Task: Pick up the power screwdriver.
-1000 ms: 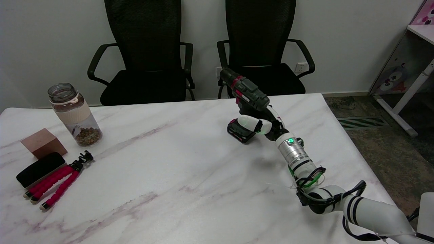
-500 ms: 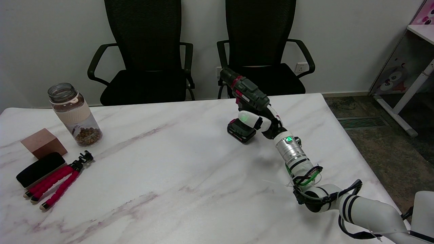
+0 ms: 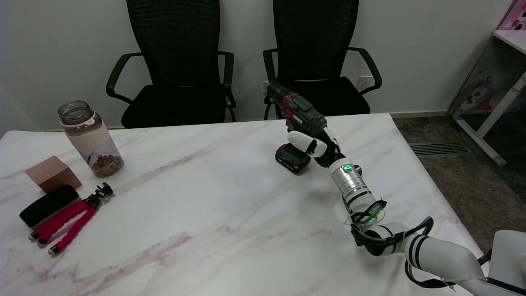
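The power screwdriver (image 3: 301, 110), dark green and black with red trim, stands upright on its battery base (image 3: 291, 159) just right of centre near the back of the marble table (image 3: 197, 193). Its chuck points up and to the left. My right hand (image 3: 317, 146) reaches in from the lower right and is open around the handle just under the tool's body. A white finger crosses the front of the handle, and the rest of the hand lies behind it, partly hidden. The base still touches the tabletop.
At the left stand a jar of brown pellets (image 3: 89, 139), a brown block (image 3: 52, 173), a black case (image 3: 48, 205) and a pink-legged tripod (image 3: 70, 224). Two black office chairs (image 3: 316, 57) stand behind the table. The table's right edge lies near my forearm (image 3: 353, 187).
My hand has slid slightly up and in on the handle, with its front finger now higher across the grip. The arm has shifted a little left. The screwdriver has not moved.
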